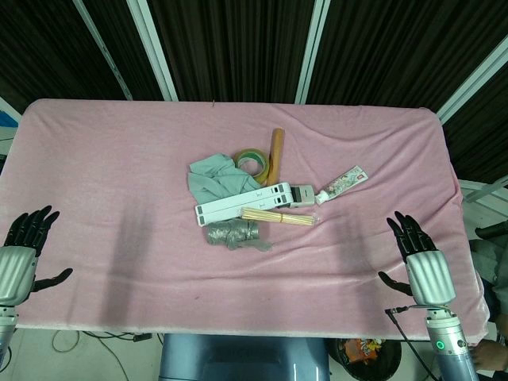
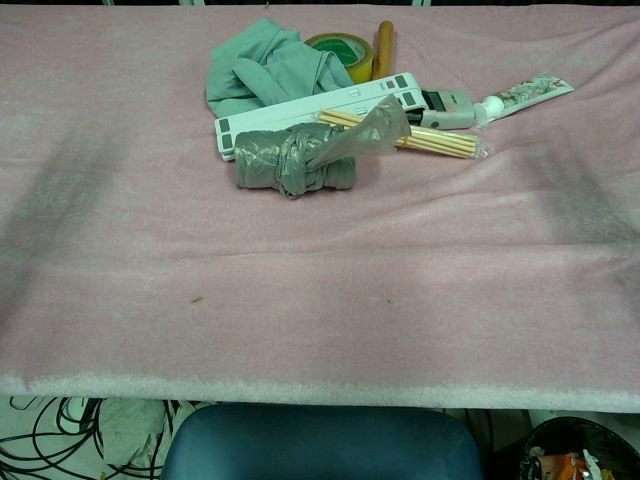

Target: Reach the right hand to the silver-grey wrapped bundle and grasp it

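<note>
The reach has not begun: the right hand, fingers spread and empty, hovers near the table's front right edge, and must travel toward the bundle mid-table.

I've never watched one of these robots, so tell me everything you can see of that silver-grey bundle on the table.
The bundle is a short roll wrapped in crinkly silver-grey plastic film, lying on its side on the pink cloth at the pile's near edge. A loose, see-through flap of film sticks up at its right end, over the wooden sticks. The white strip lies just behind it. Neither hand touches it.
</note>
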`<state>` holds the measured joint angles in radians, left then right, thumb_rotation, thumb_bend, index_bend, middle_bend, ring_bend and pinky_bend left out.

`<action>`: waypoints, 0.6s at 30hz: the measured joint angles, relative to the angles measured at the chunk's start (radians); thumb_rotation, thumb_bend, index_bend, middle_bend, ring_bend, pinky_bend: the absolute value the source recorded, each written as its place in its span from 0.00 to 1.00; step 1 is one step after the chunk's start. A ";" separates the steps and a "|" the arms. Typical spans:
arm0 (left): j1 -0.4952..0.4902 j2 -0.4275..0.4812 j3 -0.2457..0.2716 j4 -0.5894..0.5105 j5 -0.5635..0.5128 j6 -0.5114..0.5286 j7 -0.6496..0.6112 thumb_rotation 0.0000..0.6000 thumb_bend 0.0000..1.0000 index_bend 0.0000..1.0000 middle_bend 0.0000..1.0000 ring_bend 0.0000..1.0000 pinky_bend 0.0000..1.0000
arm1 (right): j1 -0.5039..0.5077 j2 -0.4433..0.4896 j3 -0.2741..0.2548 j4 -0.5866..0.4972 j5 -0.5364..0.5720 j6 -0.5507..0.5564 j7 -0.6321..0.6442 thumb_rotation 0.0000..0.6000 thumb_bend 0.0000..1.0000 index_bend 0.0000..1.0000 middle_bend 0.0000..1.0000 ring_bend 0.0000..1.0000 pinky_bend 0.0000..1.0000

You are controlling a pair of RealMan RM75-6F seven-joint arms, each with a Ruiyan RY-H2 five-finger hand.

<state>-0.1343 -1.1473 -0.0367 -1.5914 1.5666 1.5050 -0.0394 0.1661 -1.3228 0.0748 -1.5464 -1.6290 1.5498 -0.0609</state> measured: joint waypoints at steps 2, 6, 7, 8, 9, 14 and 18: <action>0.000 0.000 0.000 0.000 0.000 0.000 0.000 1.00 0.00 0.00 0.00 0.00 0.00 | 0.000 0.000 0.000 -0.001 0.001 -0.001 0.001 1.00 0.12 0.00 0.00 0.03 0.24; 0.001 0.000 0.000 0.001 0.000 0.001 0.001 1.00 0.00 0.00 0.00 0.00 0.00 | 0.001 0.002 0.000 -0.004 0.003 -0.004 -0.001 1.00 0.08 0.00 0.00 0.03 0.24; 0.001 0.000 0.001 0.002 0.001 0.002 0.002 1.00 0.00 0.00 0.00 0.00 0.00 | 0.001 0.002 0.000 -0.005 0.004 -0.005 -0.002 1.00 0.08 0.00 0.00 0.03 0.24; 0.002 0.001 0.001 0.003 0.002 0.003 0.002 1.00 0.00 0.00 0.00 0.00 0.00 | 0.001 0.002 0.000 -0.007 0.004 -0.006 -0.003 1.00 0.07 0.00 0.00 0.03 0.24; 0.003 0.001 0.001 0.003 0.002 0.004 0.001 1.00 0.00 0.00 0.00 0.00 0.00 | 0.001 0.003 0.000 -0.008 0.005 -0.007 -0.003 1.00 0.07 0.00 0.00 0.03 0.24; 0.007 0.004 0.002 0.005 0.005 0.013 -0.005 1.00 0.00 0.00 0.00 0.00 0.00 | 0.002 0.004 -0.001 -0.018 0.004 -0.009 -0.012 1.00 0.03 0.00 0.00 0.03 0.24; 0.006 0.004 0.002 0.007 0.006 0.012 -0.007 1.00 0.00 0.00 0.00 0.00 0.00 | 0.002 0.006 -0.001 -0.023 0.005 -0.012 -0.015 1.00 0.03 0.00 0.00 0.03 0.24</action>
<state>-0.1279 -1.1437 -0.0347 -1.5846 1.5723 1.5171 -0.0460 0.1683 -1.3167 0.0734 -1.5689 -1.6242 1.5379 -0.0758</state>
